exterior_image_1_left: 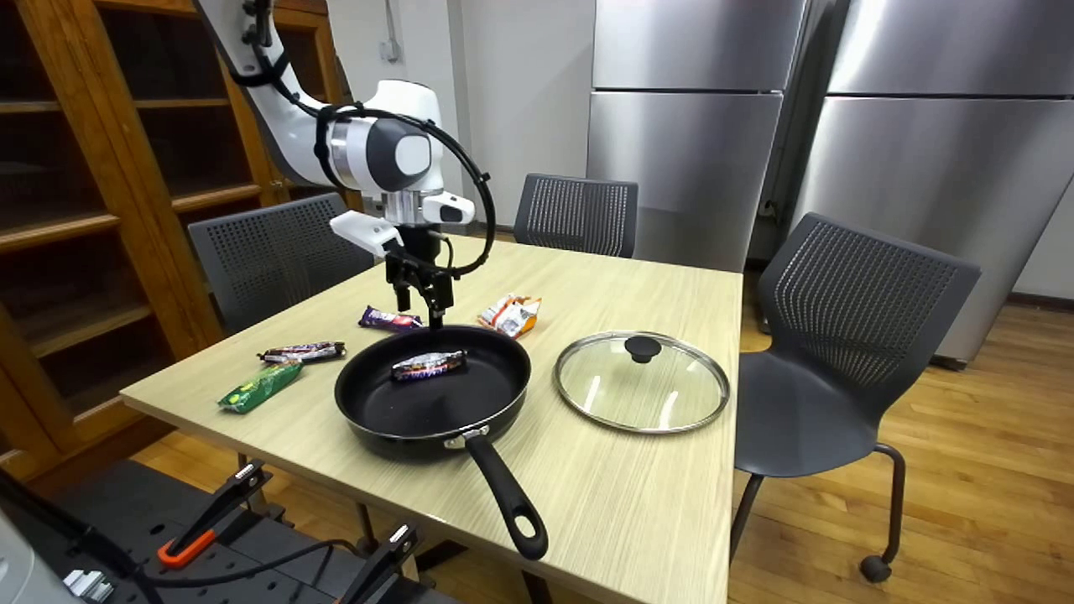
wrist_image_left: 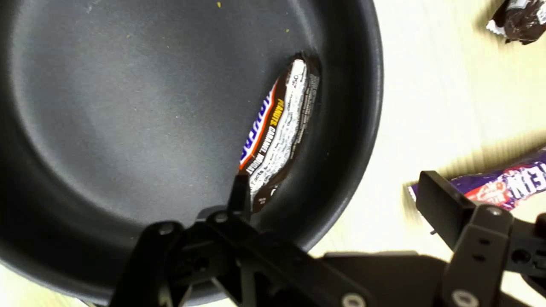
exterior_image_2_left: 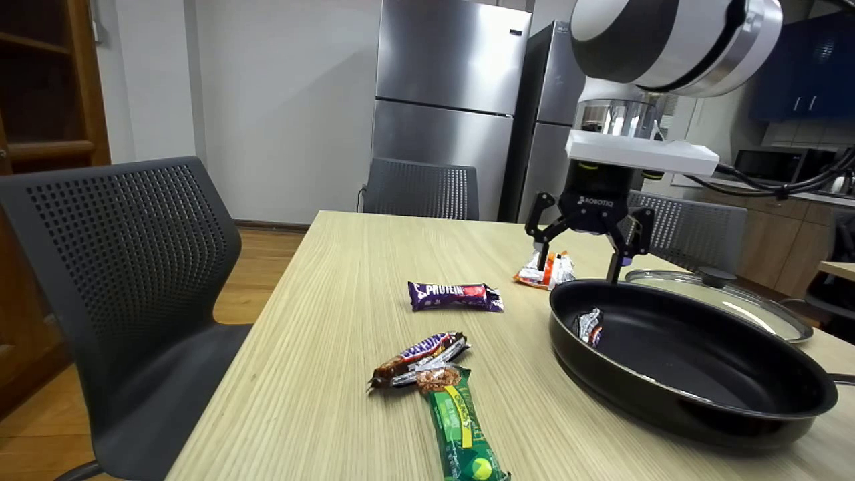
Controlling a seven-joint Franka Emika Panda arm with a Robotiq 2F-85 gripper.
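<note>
My gripper [exterior_image_1_left: 419, 312] is open and empty, pointing down over the far rim of a black frying pan [exterior_image_1_left: 428, 411]. It also shows in an exterior view [exterior_image_2_left: 578, 270] and the wrist view [wrist_image_left: 336, 185]. A brown wrapped Snickers bar [wrist_image_left: 277, 132] lies inside the pan [wrist_image_left: 128, 106] against its side. In the wrist view one finger overlaps the bar's near end; they do not touch. The other finger is over the table, overlapping a purple protein bar [wrist_image_left: 499, 187]. An orange and white snack bag [exterior_image_1_left: 512, 315] lies just beyond the pan.
A glass lid [exterior_image_1_left: 642, 394] with a black knob lies beside the pan. Another Snickers bar [exterior_image_2_left: 421, 357] and a green bar [exterior_image_2_left: 461, 421] lie on the wooden table [exterior_image_2_left: 334, 374]. The pan handle [exterior_image_1_left: 508, 495] reaches the table edge. Chairs [exterior_image_1_left: 839, 352] surround the table.
</note>
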